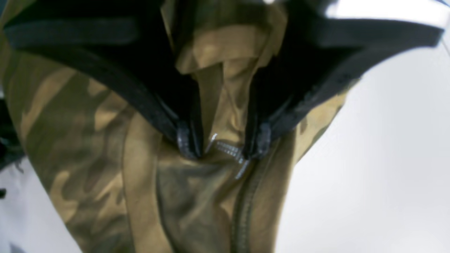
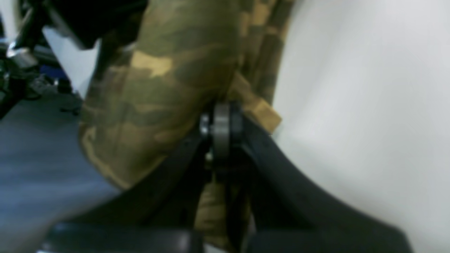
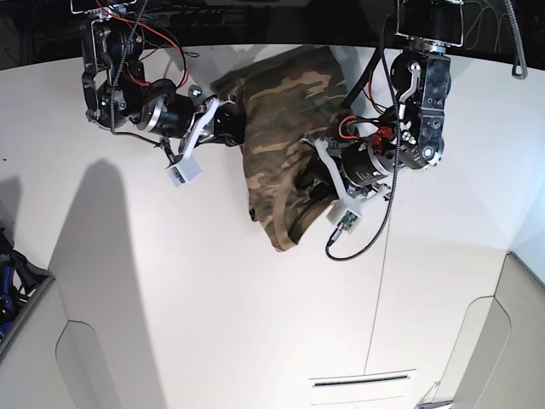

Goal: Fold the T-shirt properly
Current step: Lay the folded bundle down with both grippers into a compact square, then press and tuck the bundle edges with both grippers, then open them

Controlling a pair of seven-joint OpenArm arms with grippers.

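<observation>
We see the T-shirt [image 3: 277, 149] bunched and lifted above the white table [image 3: 213, 307], hanging between the two arms near the far edge, its lowest corner drooping toward six o'clock; it is crumpled rather than spread, so we judge that we are in the middle of lifting and carrying the cloth, with no clean fold laid down yet. At about four o'clock of the cloth, the left gripper [image 1: 219, 144] has its jaws part-way closed with a thick fold of the camouflage fabric pinched between them, right by a stitched seam [image 1: 246, 207]. At about nine o'clock of the cloth, the right gripper [image 2: 221, 123] has its jaws fully closed, and the wrist view shows cloth nipped at the tips, an edge of the shirt as far as we can tell through the blur. For the next move we judge that both grips must hold while the arms draw apart, so the shirt hangs flat, and then lower it onto the table without letting the trailing corner tuck under.
</observation>
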